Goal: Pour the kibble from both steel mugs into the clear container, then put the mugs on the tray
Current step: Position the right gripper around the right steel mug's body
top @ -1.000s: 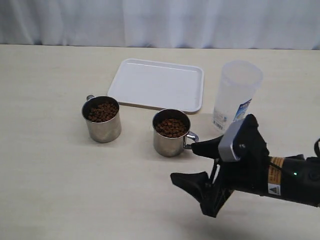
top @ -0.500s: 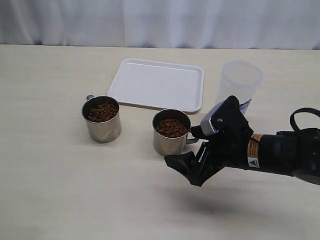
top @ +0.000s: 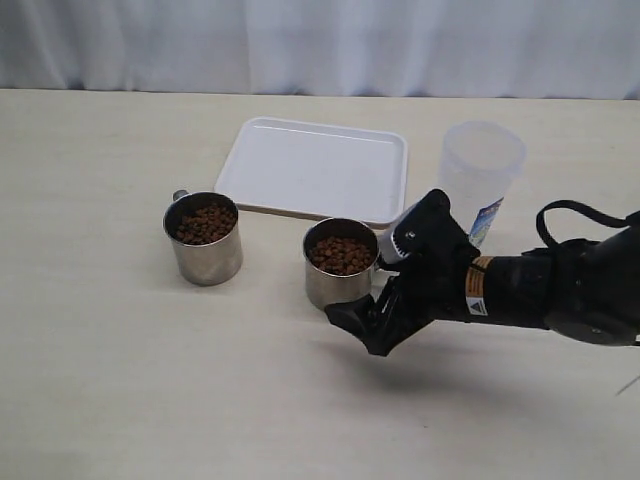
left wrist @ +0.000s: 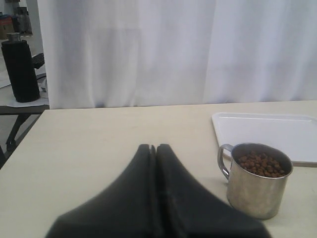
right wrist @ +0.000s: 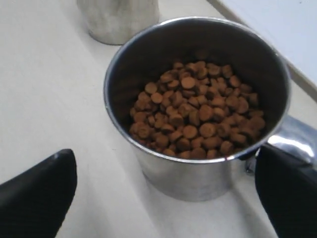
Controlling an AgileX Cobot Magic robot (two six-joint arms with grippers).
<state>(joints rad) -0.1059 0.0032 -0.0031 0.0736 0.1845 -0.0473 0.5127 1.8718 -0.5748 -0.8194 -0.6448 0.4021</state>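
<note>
Two steel mugs full of kibble stand in front of the tray [top: 315, 168]: the left mug [top: 205, 240] and the right mug [top: 338, 270]. The clear container [top: 478, 185] stands upright to the tray's right. My right gripper [top: 368, 292] is open wide at the right mug's near right side. In the right wrist view this mug [right wrist: 198, 168] and its kibble [right wrist: 198, 114] sit between the spread fingers [right wrist: 39, 191], one finger beside the handle [right wrist: 292, 141]; no pinch shows. My left gripper [left wrist: 153, 148] is shut on nothing, with the left mug [left wrist: 257, 191] ahead of it.
A white curtain [top: 320, 45] hangs behind the table's far edge. My right arm [top: 560, 290] lies low over the table's right front. Off the table, a dark bottle [left wrist: 21, 69] stands on a side surface in the left wrist view.
My right gripper has travelled left and away from the front edge to the right mug, its jaws spreading a little wider. Mugs, tray and container have not moved.
</note>
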